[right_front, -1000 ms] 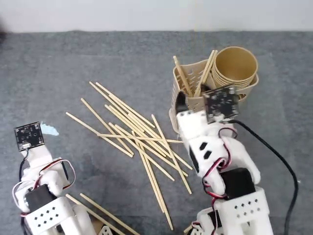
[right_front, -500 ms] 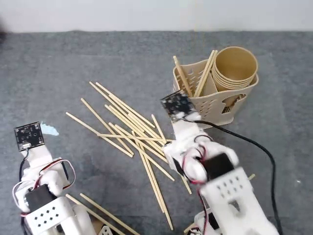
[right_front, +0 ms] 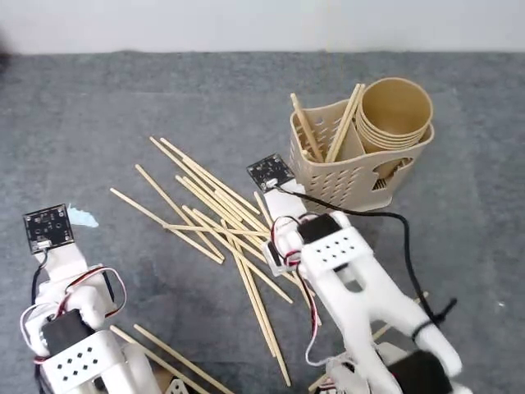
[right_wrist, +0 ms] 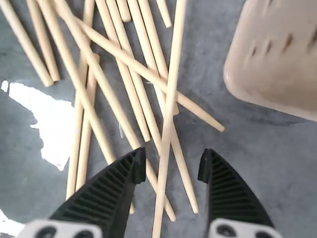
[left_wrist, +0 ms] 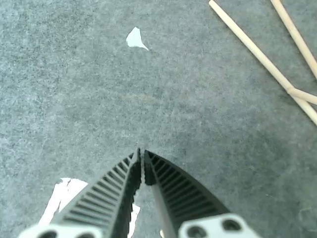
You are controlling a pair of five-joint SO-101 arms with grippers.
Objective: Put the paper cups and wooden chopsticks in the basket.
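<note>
At the upper right of the high view, the beige perforated plastic basket (right_front: pixel 353 176) holds stacked tan paper cups (right_front: pixel 396 111). Loose pale wooden chopsticks (right_front: pixel 217 215) lie scattered on the grey felt mat (right_front: pixel 123 107) beside it. Left wrist view: the left gripper (left_wrist: pixel 142 157) is pinched closed on nothing above the mat. Right wrist view: the right gripper (right_wrist: pixel 172 159) is spread and empty over the pile, near the basket.

No legible text or signs.

The high view looks down over the grey carpeted counter (right_front: pixel 107 98). Both wrist views face it close up; the right one shares the pale wooden chopsticks (right_front: pixel 238 234) (right_wrist: pixel 171 89).
</note>
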